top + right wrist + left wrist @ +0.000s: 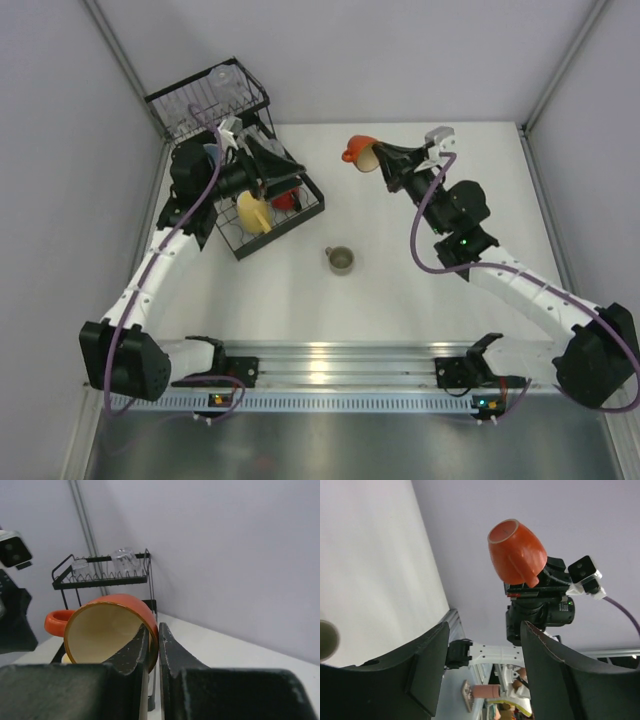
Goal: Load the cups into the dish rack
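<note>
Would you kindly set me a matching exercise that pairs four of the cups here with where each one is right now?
Things:
1 orange-red mug
2 olive-grey mug
3 yellow mug
4 clear tumblers

Places:
A in the low tray of the dish rack
B pinched by the right gripper
C up in the rack's taller part
D upright on the table, alone

Pairs: 1-B; 2-D; 3-A; 4-C

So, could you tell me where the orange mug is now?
In the top view the orange mug is at the far middle of the table, pinched in the right gripper, right of the dish rack and beyond the grey mug.
</note>
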Available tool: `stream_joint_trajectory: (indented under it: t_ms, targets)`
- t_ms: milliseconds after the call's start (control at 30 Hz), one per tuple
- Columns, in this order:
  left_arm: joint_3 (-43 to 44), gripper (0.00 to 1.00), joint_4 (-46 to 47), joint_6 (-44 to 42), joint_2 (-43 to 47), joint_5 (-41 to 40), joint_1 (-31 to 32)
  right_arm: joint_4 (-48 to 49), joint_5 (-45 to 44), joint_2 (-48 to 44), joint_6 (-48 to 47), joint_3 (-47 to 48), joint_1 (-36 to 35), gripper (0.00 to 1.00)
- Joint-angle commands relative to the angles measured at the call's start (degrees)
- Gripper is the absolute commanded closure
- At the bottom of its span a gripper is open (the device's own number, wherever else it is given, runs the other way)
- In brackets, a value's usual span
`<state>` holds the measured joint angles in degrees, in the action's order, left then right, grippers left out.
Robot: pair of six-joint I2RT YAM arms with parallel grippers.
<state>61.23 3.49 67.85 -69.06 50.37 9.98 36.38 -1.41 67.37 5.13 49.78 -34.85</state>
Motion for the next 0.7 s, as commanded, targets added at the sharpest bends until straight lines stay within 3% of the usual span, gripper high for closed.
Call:
stream_joint_trajectory:
  t_ms: [0,133,367,500,667]
  targets:
    - [-1.29,0.36,15.30,12.45,-1.43,1.58,2.67,9.85,3.06,-1.37,-4.50,-0.74,-2.76,1.00]
    - [-4.63,0.36,26.47,23.88,-2.13,0.26,3.56,10.12,5.80,-1.54,-9.33,-2.23,-3.99,1.00]
    - [-4.89,0.38,26.48,25.40,-3.71,-0.53,6.37,7.65,6.16,-1.54,-16.81,-2.32,-6.37,1.00]
    - [-6.91,0.44,26.48,25.49,-3.54,0.08,7.07,7.48,5.81,-1.37,-17.95,-2.23,-7.25,1.00]
    - [-9.11,0.45,26.48,25.93,-2.66,-0.53,7.16,6.69,5.98,-0.75,-19.71,-1.62,-8.13,1.00]
